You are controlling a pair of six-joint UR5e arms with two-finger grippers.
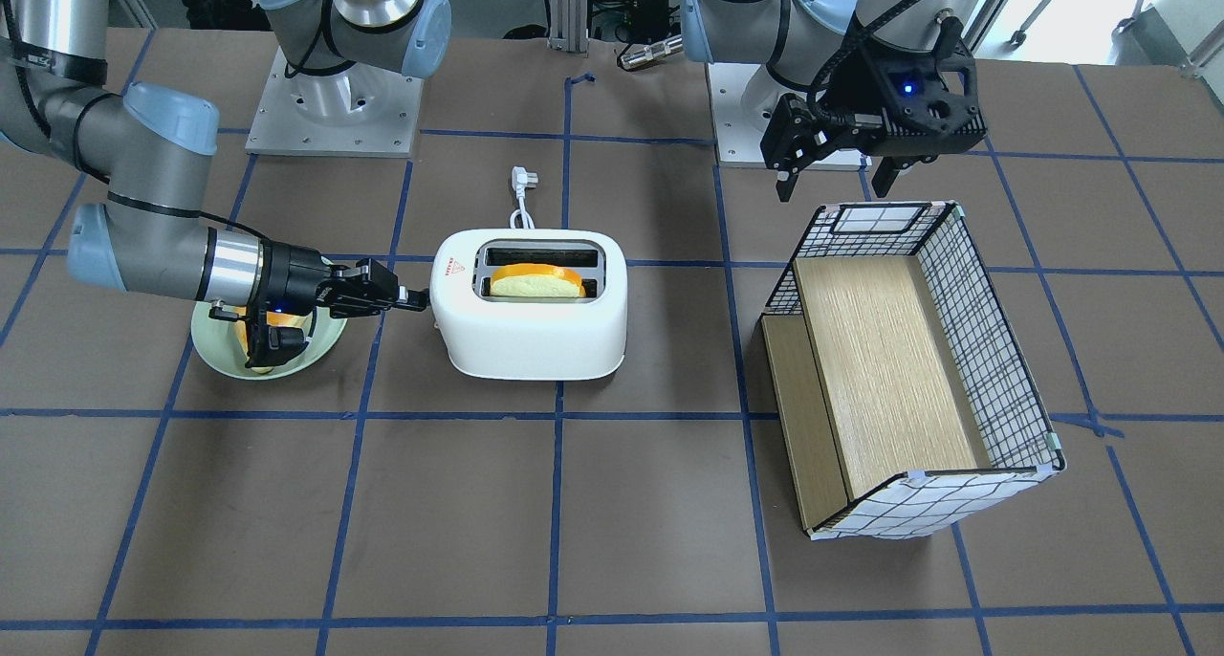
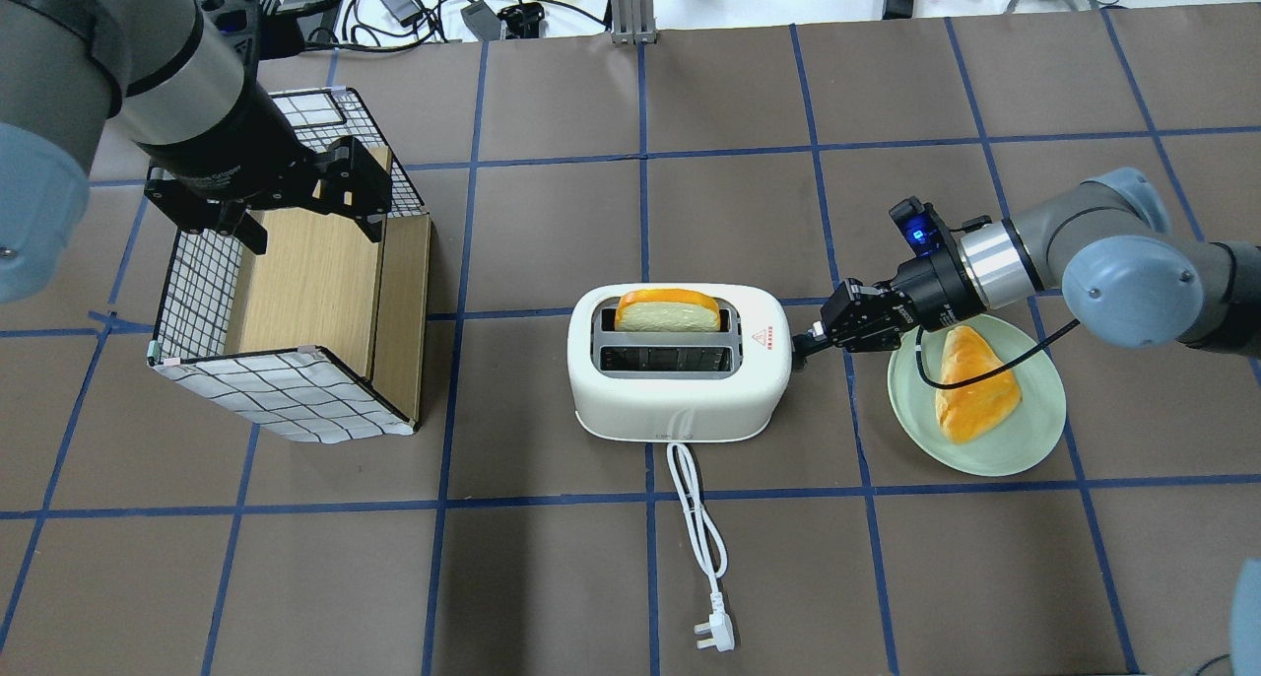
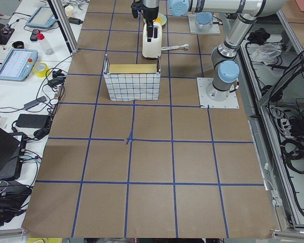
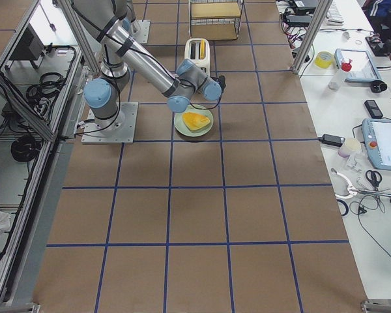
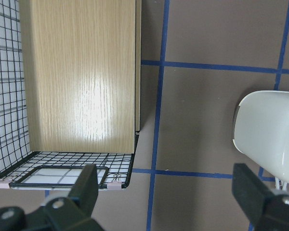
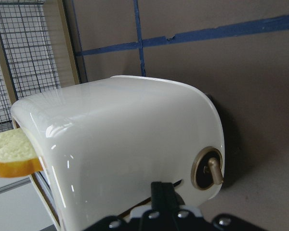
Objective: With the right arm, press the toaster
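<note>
A brown paper-covered counter (image 2: pixel 552 577) marked with a blue tape grid carries everything. At the robot's left sits a black wire-grid box with checked white panels (image 2: pixel 286 395), its open side up and a pale wood-grain board (image 2: pixel 310 272) lining the inside.

In the middle of the counter stands a white rounded two-slot plastic toaster (image 2: pixel 680 400). It has a small red triangle logo (image 2: pixel 760 338) on top and a brass-rimmed round dial (image 6: pixel 209 171) on its short end. A white cord (image 2: pixel 701 518) runs toward the robot and ends in a plug (image 2: pixel 714 637). An orange-crusted bread slice (image 2: pixel 668 311) stands up out of the slot farther from the robot.

Right of the toaster, a pale green round plate (image 2: pixel 1025 439) holds a second orange-crusted bread wedge (image 2: pixel 975 380).

The black right tool (image 2: pixel 800 343) is pinched narrow on nothing, its tip against the toaster's short end. The black left tool (image 1: pixel 834 185) hangs spread wide above the box's edge.
</note>
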